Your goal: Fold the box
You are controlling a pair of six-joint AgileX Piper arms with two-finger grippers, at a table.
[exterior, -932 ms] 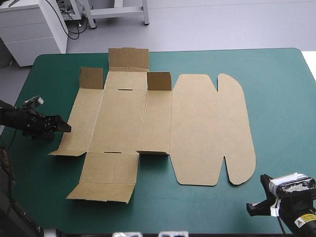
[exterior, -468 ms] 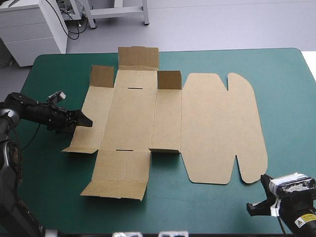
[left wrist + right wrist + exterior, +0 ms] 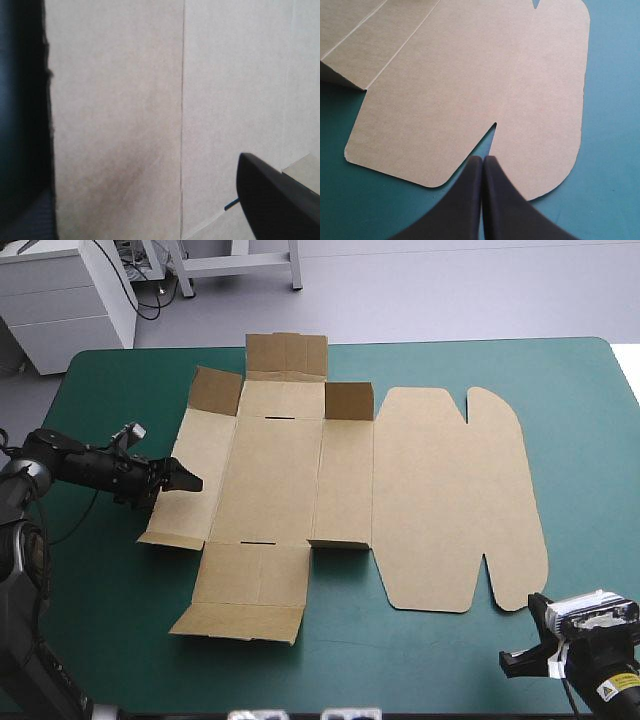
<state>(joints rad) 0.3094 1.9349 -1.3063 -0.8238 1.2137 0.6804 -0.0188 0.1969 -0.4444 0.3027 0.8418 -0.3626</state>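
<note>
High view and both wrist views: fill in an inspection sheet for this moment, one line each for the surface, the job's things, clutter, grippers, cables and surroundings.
Surface: teal-green cover, bare around the board.
Job's things: box, a cut brown sheet lying mostly flat; short flaps along its far side stand up, and the round-cornered lid lies flat toward the table's right.
Clutter: nothing seen.
Grippers: left gripper open, at the box's left side panel, contact not clear; right gripper shut, at the table's near right corner, pointing at the lid's notch, not touching.
Cables: a thin one by the left arm, over the table; black ones by the white cabinet beyond the table's far left.
Surroundings: a white drawer cabinet and a white stand frame on the grey floor beyond the table's far side.
</note>
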